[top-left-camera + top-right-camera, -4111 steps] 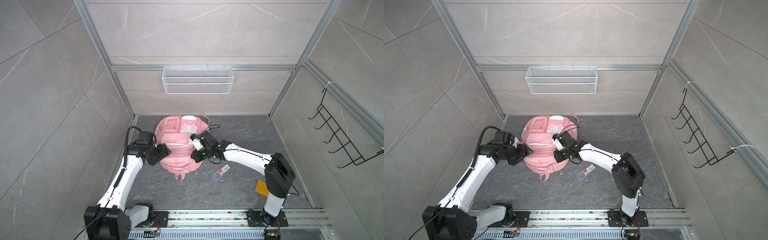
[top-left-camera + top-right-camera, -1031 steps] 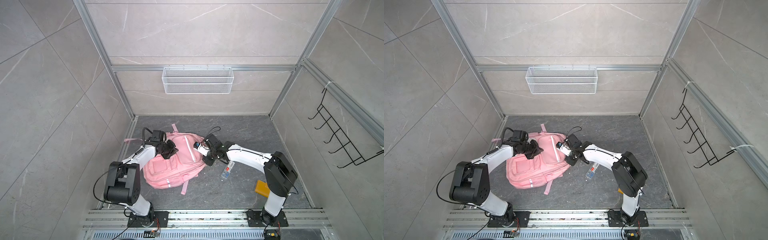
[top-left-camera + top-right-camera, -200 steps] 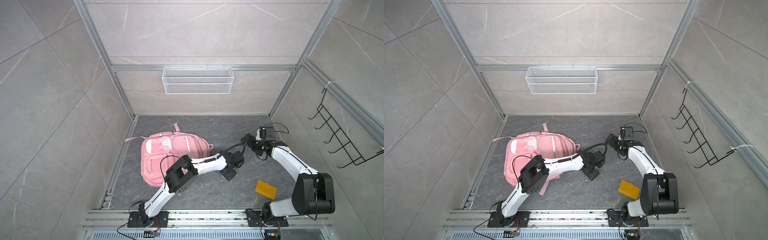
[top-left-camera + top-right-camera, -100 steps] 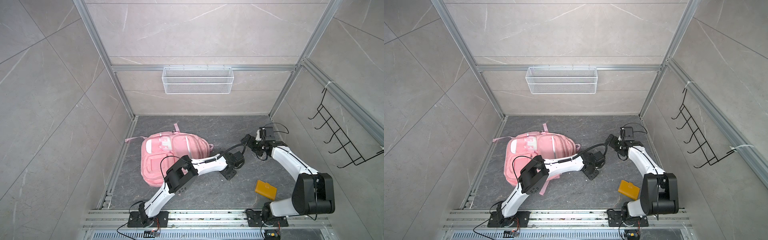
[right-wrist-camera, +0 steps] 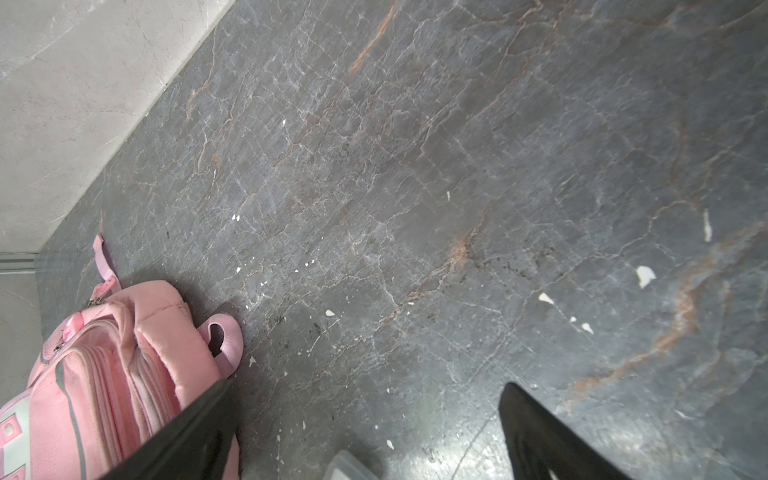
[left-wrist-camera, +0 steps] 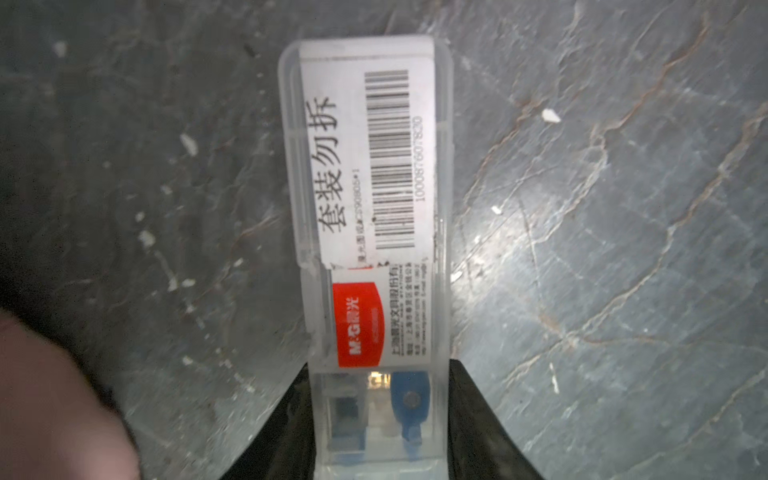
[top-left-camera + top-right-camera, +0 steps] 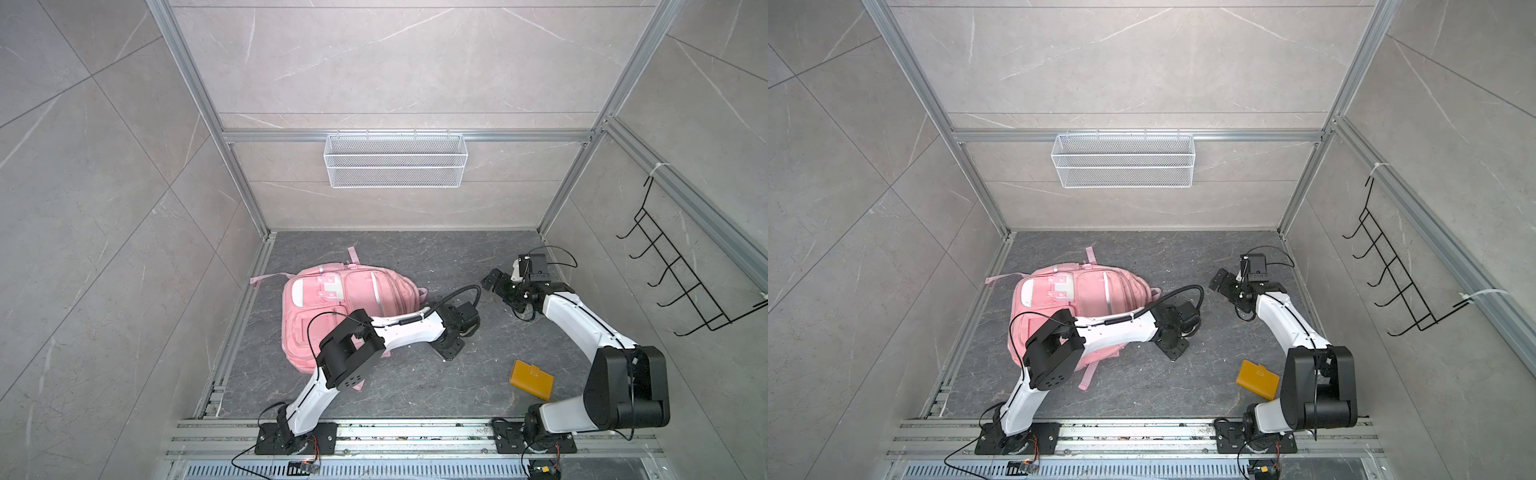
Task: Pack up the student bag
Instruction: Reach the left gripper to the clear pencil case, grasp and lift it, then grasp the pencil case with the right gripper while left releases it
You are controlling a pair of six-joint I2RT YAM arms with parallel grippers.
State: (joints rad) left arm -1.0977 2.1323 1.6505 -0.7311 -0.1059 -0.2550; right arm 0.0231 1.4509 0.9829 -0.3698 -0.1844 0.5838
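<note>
Student bag (image 7: 332,305) lies flat and front up on the left side of the table (image 7: 415,257); nothing holds it.
Bag looks soft, floppy and probably light, so it will slump: take the top loop (image 5: 226,338) or a zip pull, not a panel. Right gripper (image 5: 370,384) hovers off the bag's top end, fingers spread and empty. Left gripper (image 6: 380,368) has its fingers pinching the long sides of the clear stationery case (image 6: 365,166). Count: 1 bag, 2 grippers, 1 orange wallet (image 7: 532,379), 1 case.

One pink backpack (image 7: 357,291), one clear case (image 6: 374,208), one orange wallet (image 7: 532,379)
</note>
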